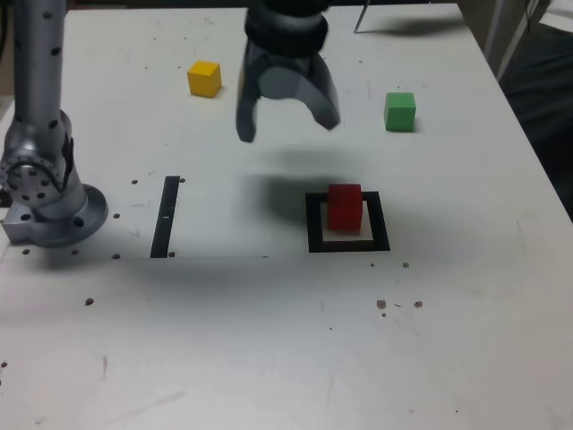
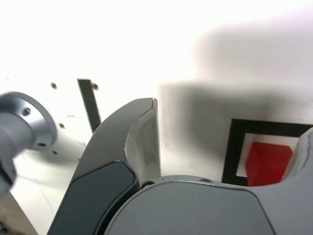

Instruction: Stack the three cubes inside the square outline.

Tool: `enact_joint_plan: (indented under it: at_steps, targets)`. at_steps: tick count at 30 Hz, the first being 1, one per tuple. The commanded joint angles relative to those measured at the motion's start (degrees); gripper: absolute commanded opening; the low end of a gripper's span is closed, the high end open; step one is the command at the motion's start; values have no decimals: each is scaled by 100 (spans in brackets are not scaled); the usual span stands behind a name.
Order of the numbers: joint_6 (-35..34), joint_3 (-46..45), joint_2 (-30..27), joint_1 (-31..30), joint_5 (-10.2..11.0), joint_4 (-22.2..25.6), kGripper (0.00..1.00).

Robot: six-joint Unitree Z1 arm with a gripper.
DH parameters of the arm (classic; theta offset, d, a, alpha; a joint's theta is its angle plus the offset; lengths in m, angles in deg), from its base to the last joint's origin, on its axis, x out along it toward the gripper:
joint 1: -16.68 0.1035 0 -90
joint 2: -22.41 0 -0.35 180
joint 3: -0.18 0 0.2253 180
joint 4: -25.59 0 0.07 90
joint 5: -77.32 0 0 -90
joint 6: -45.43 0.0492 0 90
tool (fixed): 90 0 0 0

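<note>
A wide white matte tabletop [image 1: 269,358] fills nearly the whole exterior view, its surface scuffed and dotted with small dark screw holes [image 1: 394,305]. A straight black tape strip [image 1: 166,217] lies on it toward the exterior view's left. Soft grey shadows fall across the middle of the table. Beyond the table's edge at the exterior view's right, a dark floor [image 1: 546,107] shows, with pale slanted furniture legs [image 1: 508,31] near the upper corner.
</note>
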State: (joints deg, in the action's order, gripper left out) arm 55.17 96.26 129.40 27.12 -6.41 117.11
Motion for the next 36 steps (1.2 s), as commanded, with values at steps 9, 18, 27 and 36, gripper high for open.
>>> enact_joint_plan:
  at_steps: [9, 18, 27, 36]
  targets:
    - [957, -523, -653, 885, 356, -141, 100]
    - [2533, -709, -955, 2024, 572, -297, 100]
    - [3503, -624, -936, 3053, 1057, -479, 99]
    - [4429, -358, -586, 3832, 1241, -621, 97]
